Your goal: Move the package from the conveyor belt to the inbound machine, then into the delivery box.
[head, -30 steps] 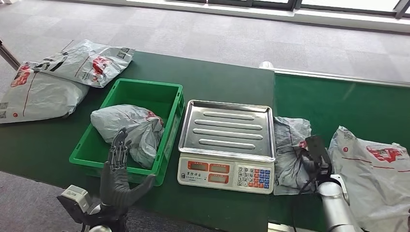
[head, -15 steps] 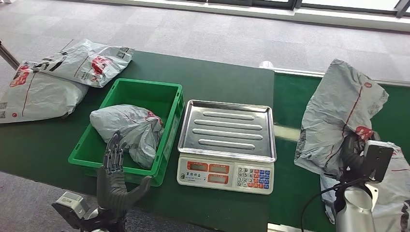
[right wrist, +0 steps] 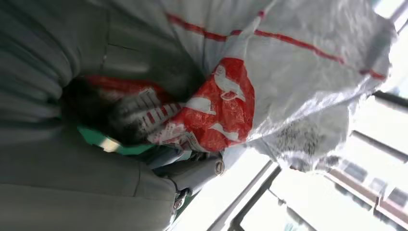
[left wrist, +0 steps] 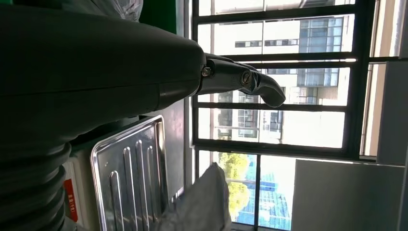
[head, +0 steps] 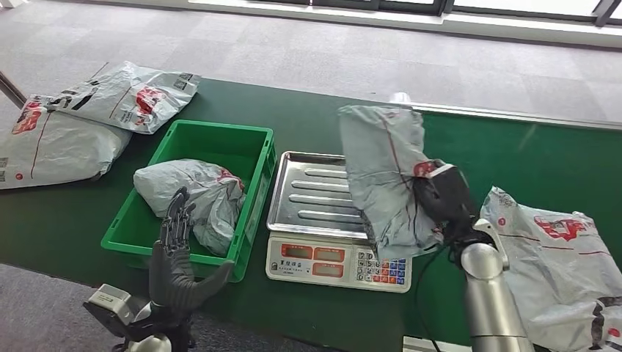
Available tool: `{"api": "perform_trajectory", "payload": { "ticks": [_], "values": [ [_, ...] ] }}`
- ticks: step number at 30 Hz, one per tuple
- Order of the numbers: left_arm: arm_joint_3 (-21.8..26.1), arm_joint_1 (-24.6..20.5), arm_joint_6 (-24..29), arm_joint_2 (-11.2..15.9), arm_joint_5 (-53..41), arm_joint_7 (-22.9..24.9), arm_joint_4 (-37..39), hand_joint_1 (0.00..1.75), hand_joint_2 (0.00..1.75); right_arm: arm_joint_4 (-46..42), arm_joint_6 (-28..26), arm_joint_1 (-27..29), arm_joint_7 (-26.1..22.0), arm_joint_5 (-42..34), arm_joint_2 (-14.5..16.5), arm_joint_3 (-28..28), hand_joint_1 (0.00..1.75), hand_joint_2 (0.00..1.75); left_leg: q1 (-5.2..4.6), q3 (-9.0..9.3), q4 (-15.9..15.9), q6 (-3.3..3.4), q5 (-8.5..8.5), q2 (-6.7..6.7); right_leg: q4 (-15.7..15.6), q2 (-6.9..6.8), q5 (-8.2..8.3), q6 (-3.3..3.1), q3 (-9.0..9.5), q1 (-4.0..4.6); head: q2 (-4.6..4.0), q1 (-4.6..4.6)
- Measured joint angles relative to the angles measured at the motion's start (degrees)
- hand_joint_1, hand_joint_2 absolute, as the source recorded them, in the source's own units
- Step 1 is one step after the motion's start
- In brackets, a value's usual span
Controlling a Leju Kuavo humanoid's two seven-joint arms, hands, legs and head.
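- Green desk (head: 330, 125) carrying a conveyor belt (head: 543, 158) on the right, ready for sorting.
- Grey package (head: 381, 176) hangs above the weighing scale's tray (head: 308, 194), grasped by the right hand (head: 440, 196) for weighing.
- Green delivery box (head: 246, 143), left, already holds one parcel (head: 194, 191).
- Left hand (head: 174, 268) waits near, released, fingers spread.

Dark green table (head: 323, 121) carrying a green crate (head: 194, 194), a scale (head: 334, 235) with steel tray, and two grey mail bags (head: 88, 121) at its far left. Adjoining green conveyor belt (head: 528, 158) bears another bag (head: 565, 257).
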Motion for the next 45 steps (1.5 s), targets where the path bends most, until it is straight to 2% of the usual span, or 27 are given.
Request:
{"api": "perform_trajectory", "payload": {
  "ticks": [4,7,12,13,16,17,28,33,38,41,45],
  "values": [
    [0.0,-2.7,-0.1,0.3,-0.9,1.8,0.0,0.0,1.75,17.6,1.0,-12.6,-1.5,0.9,2.2,9.5,1.75,1.75,0.04,-0.51,0.1,-0.11,0.7,-0.49,0.1,-0.43,0.52,-0.08,-0.74,0.05,0.0,-0.01],
    [0.0,-2.9,-0.1,0.5,-1.0,2.4,0.0,0.0,1.75,24.0,2.2,-16.7,-1.3,1.0,3.5,12.8,1.75,1.75,0.12,-0.63,0.0,-0.17,0.76,-0.85,0.1,-0.73,0.48,-0.12,-0.72,0.12,0.0,0.01],
    [0.0,-4.5,-0.7,0.6,-1.5,4.3,0.0,0.0,1.75,31.8,3.4,-20.8,0.7,2.5,6.6,17.4,1.75,1.75,0.13,-0.65,0.0,-0.22,0.75,-0.7,0.1,-0.55,0.5,-0.16,-0.84,0.13,0.0,-0.01],
    [0.0,-4.8,-0.7,0.6,-1.5,4.5,0.0,0.0,1.75,32.7,3.4,-21.3,0.9,2.6,7.0,18.0,1.36,1.75,0.13,-0.66,0.0,-0.23,0.76,-0.72,0.1,-0.57,0.5,-0.16,-0.84,0.13,0.0,-0.01],
    [0.0,-5.1,-0.8,0.6,-1.6,4.7,0.0,0.0,1.75,35.0,3.2,-22.5,1.2,3.4,7.8,19.3,0.05,1.75,0.13,-0.67,0.0,-0.25,0.78,-0.76,0.1,-0.62,0.5,-0.16,-0.83,0.13,0.0,0.0],
    [0.0,-5.1,-0.8,0.6,-1.6,4.7,0.1,0.0,1.75,35.6,3.0,-22.9,1.2,3.9,7.9,19.7,0.0,1.75,0.13,-0.67,0.0,-0.25,0.78,-0.75,0.1,-0.61,0.5,-0.17,-0.83,0.13,0.0,0.01],
    [0.0,-5.5,-1.3,0.6,-2.2,4.9,0.6,0.0,1.75,38.7,1.1,-23.9,1.9,6.2,7.9,21.9,0.0,1.75,0.13,-0.66,0.0,-0.26,0.78,-0.72,0.1,-0.55,0.53,-0.19,-0.86,0.12,0.0,0.01],
    [0.0,-6.9,-1.6,0.6,-6.9,8.8,1.9,0.0,1.75,39.2,1.3,-24.0,1.2,7.3,7.9,21.9,0.0,1.75,0.13,-0.65,0.0,-0.26,0.78,-0.7,0.1,-0.54,0.53,-0.2,-0.89,0.12,0.0,0.01],
    [-0.8,-12.3,-0.6,0.6,-14.4,16.3,6.5,0.0,1.75,39.5,1.8,-24.1,-1.1,7.9,7.9,21.9,0.0,1.75,0.13,-0.67,0.0,-0.31,0.85,-0.72,0.1,-0.55,0.63,-0.23,-0.89,0.12,0.0,0.01],
    [-1.7,-16.7,1.7,0.6,-19.7,20.3,10.2,0.0,1.75,37.5,-3.5,-23.5,-4.5,5.7,7.8,21.6,0.0,1.75,0.12,-0.65,0.1,-0.3,0.88,-0.68,0.1,-0.5,0.68,-0.24,-0.94,0.12,0.0,0.0],
    [-2.8,-21.5,4.0,0.3,-23.0,22.1,13.7,0.0,1.75,29.7,-10.5,-19.7,-10.2,-0.1,6.9,19.0,0.0,1.75,0.12,-0.7,0.1,-0.29,0.89,-0.71,0.1,-0.52,0.69,-0.23,-0.98,0.12,0.0,0.0]
  ]
}}
